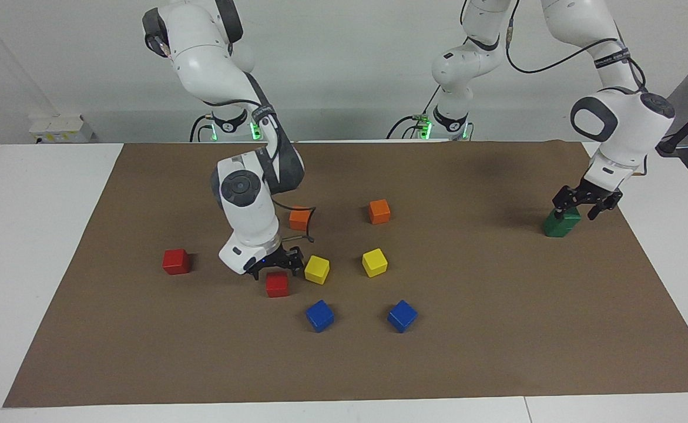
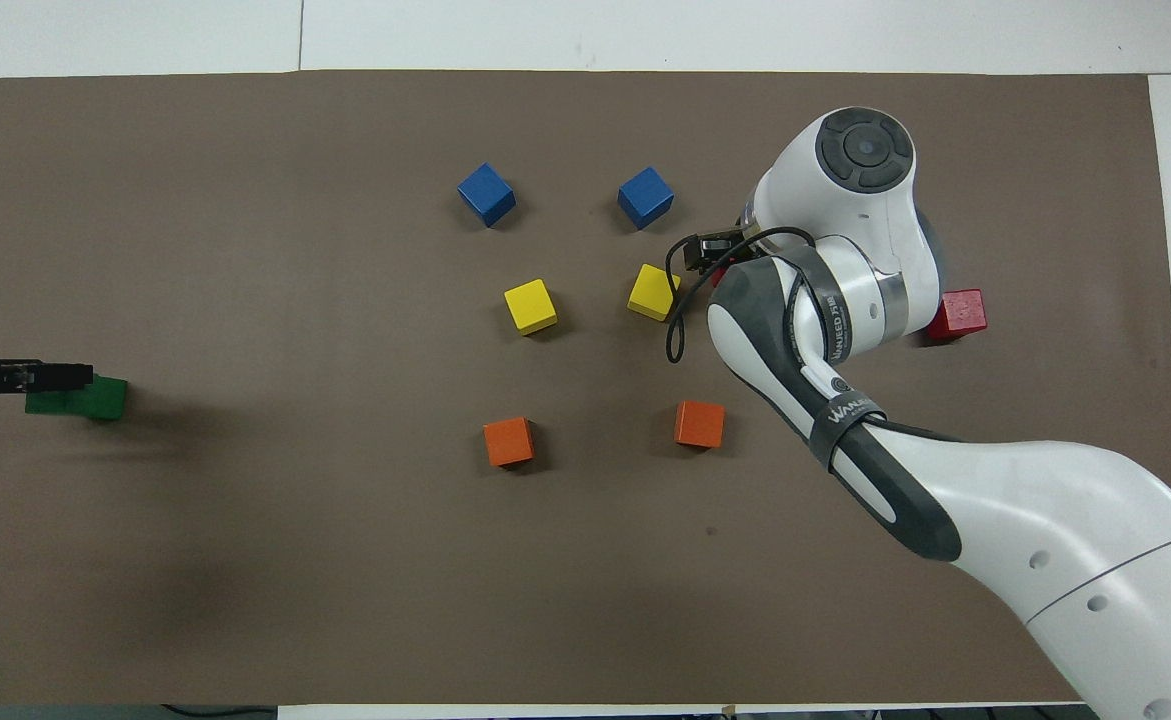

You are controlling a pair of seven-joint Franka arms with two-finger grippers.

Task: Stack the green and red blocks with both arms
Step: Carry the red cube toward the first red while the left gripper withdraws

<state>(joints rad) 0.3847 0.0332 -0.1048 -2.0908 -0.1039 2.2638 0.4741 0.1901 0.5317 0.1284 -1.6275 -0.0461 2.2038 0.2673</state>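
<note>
R gripper (image 1: pixel 275 267) sits low, right over the red block (image 1: pixel 277 284) that's beside a yellow cube (image 1: pixel 317 269), toward the R arm's end of the brown mat (image 1: pixel 496 329). Fingers spread wide, nothing in them, and the block lies straight below the gap, so I'd say the next move is just a short drop & squeeze. From overhead the arm's wrist hides nearly all of that block, so can't judge alignment there. Second red block (image 1: pixel 176 261) sits alone further toward the R arm's end, well apart; the R arm's plainly the nearer one for both reds. Over at the L arm's end, the green stack (image 1: pixel 562 223) stands on the mat, looks like two greens, one on the other, slightly tilted. L gripper (image 1: pixel 584 202) is just above its top, fingers open wide, not holding it. Orange & blue cubes untouched mid-mat.
</note>
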